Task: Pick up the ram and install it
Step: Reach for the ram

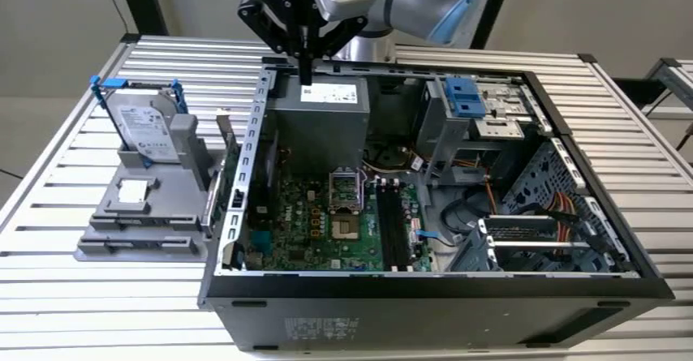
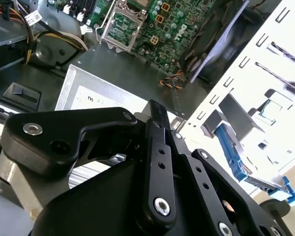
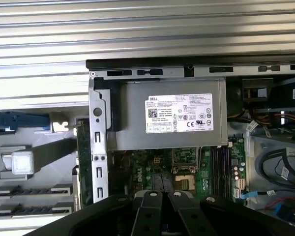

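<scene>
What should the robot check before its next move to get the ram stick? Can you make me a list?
1. Case open: ok. The computer case lies open, with the motherboard showing.
2. Ram in the gripper: not ok. The gripper is shut with nothing in it.
3. Gripper over the ram: not ok. It hangs above the power supply.
4. Ram found: cannot tell. A thin stick stands on edge in each of the two long holders on the gray tray; those are likely ram.
5. Slots free: ok. The long black slots look empty.
</scene>
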Controlling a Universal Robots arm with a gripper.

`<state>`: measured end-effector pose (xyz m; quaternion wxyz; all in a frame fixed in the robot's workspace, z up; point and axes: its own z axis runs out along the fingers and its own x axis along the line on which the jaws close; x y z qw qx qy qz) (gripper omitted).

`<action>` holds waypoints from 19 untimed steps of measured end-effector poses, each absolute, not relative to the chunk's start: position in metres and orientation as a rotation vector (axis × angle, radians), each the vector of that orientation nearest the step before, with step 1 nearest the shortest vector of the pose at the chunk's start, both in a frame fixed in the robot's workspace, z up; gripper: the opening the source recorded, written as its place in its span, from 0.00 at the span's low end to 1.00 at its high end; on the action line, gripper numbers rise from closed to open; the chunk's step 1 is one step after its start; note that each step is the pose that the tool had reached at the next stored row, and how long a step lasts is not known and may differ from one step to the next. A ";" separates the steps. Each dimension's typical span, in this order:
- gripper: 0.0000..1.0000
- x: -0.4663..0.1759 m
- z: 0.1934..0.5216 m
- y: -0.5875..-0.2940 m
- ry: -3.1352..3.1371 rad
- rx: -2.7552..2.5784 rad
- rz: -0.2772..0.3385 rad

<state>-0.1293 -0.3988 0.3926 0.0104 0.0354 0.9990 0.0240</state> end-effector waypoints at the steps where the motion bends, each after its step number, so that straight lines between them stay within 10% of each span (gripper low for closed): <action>1: 0.00 -0.130 0.393 -0.399 3.118 0.110 0.075; 19: 0.00 -0.144 0.393 -0.399 3.118 0.110 0.075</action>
